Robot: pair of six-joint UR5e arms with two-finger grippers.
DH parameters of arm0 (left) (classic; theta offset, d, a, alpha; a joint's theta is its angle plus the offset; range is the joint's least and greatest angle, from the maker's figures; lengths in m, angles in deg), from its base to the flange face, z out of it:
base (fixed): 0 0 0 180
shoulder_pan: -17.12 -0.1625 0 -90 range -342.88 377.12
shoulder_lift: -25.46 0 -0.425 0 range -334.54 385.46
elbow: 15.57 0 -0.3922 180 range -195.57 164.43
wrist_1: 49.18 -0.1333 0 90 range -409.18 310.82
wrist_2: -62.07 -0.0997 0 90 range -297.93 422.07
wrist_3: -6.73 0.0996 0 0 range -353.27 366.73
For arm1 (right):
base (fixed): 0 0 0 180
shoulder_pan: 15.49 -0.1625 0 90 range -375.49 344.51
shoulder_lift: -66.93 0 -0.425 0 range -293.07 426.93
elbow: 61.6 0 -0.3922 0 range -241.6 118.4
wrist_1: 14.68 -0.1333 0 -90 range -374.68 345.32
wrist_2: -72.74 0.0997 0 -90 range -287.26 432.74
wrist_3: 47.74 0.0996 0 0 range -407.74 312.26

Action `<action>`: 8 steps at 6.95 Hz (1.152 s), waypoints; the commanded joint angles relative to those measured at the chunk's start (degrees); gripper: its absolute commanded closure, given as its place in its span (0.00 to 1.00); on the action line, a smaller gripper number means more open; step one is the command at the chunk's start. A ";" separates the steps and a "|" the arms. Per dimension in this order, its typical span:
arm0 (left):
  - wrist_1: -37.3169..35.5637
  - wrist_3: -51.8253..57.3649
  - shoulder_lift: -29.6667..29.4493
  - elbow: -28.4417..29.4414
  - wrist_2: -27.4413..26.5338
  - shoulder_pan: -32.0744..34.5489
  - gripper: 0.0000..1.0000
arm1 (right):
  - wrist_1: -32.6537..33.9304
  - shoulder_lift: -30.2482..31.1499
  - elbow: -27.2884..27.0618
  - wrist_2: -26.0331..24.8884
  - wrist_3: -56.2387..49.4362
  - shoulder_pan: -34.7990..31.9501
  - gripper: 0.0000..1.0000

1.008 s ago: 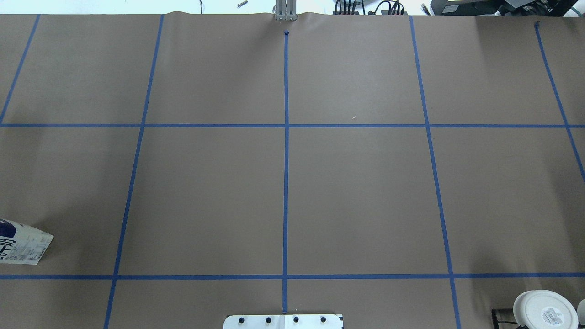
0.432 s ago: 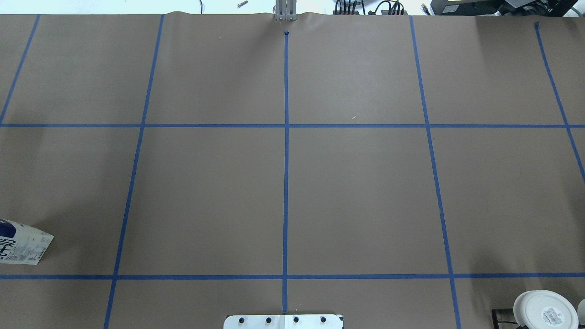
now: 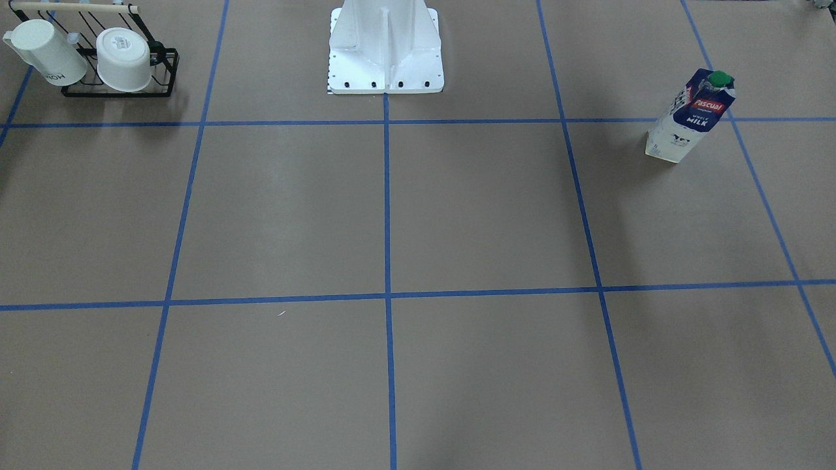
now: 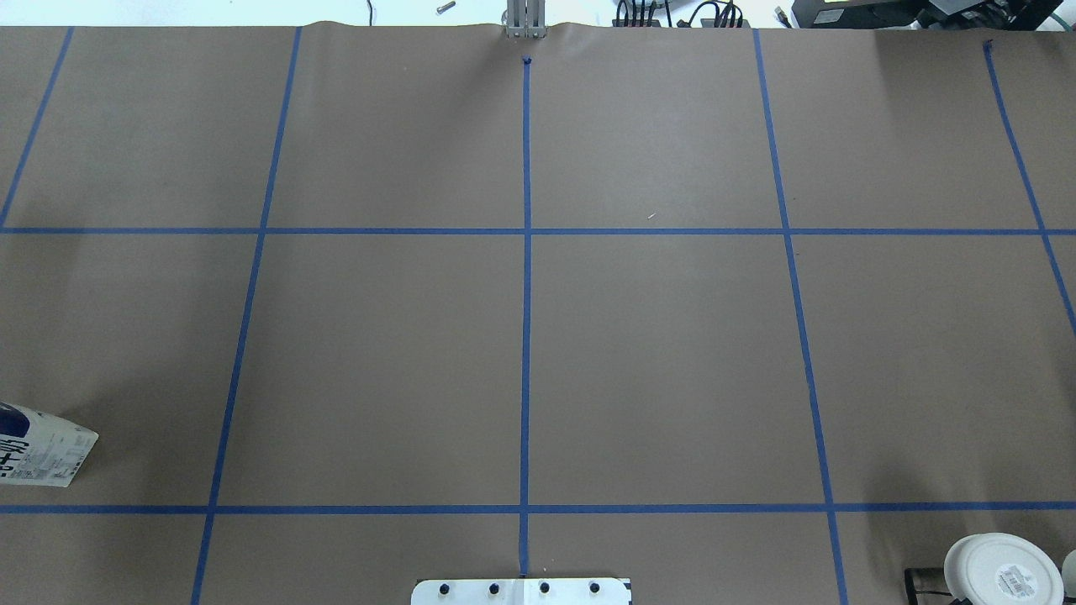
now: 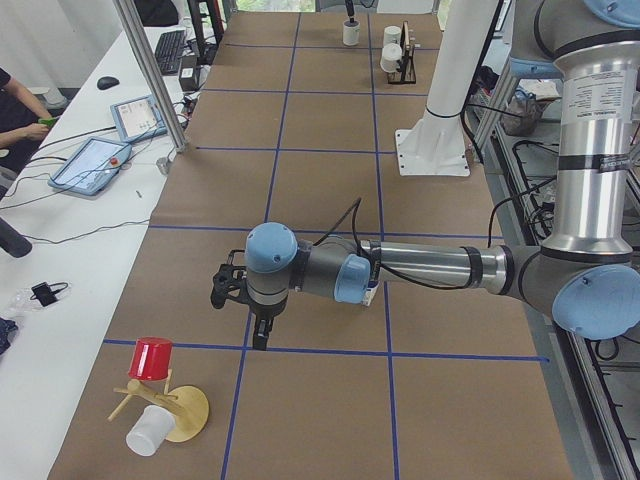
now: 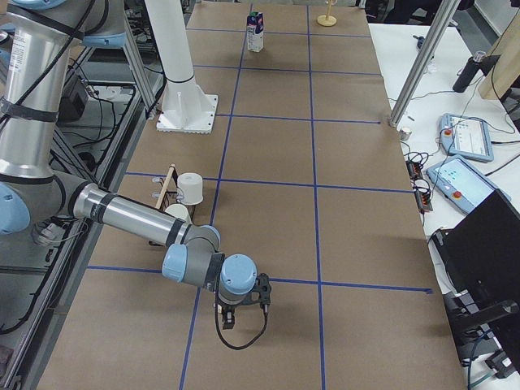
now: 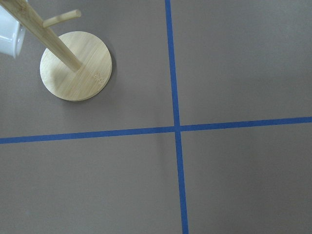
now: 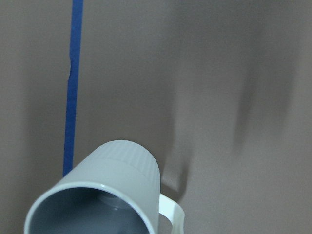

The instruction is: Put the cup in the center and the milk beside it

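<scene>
The cup (image 8: pixel 117 170), a small white mug with a loop handle and grey inside, fills the bottom of the right wrist view; no fingers show there. In the exterior left view it is a small white shape (image 5: pixel 350 34) at the table's far end. My right gripper (image 6: pixel 230 322) hangs low over that spot; it is open. The milk (image 3: pixel 691 116) stands upright at the table's left side (image 4: pixel 42 454), also seen far off (image 6: pixel 256 20). The center (image 4: pixel 527 231) (image 3: pixel 387 297) is bare. My left gripper (image 5: pixel 262 338) points down near a mug tree; it is open.
A black wire rack (image 3: pixel 117 88) holds a lettered mug (image 3: pixel 46 52) and a wider cup (image 3: pixel 124 60) at the right near corner (image 4: pixel 1000 571). A wooden mug tree (image 7: pixel 75 66) with a red cup (image 5: pixel 152 357) and a white cup (image 5: pixel 150 430) stands at the left end. The robot's white base (image 3: pixel 385 59).
</scene>
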 commanded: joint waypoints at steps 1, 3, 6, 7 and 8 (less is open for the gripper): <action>0.00 0.00 -0.15 0.00 0.16 0.00 0.02 | -0.01 -0.16 1.36 2.28 0.19 0.07 0.41; 0.09 0.00 -0.24 -0.08 0.25 0.00 0.02 | -0.19 -0.25 1.72 6.93 0.01 0.16 1.00; -0.08 0.00 -0.16 -0.61 0.25 0.00 0.02 | 0.42 -2.78 -2.39 9.06 0.80 0.07 1.00; -0.08 0.00 -0.15 -0.53 0.25 0.00 0.02 | 1.82 -6.80 -2.68 9.07 1.24 0.16 1.00; -0.08 0.00 -0.24 -0.44 0.25 0.00 0.02 | 7.75 -14.75 -3.46 8.98 2.81 0.07 1.00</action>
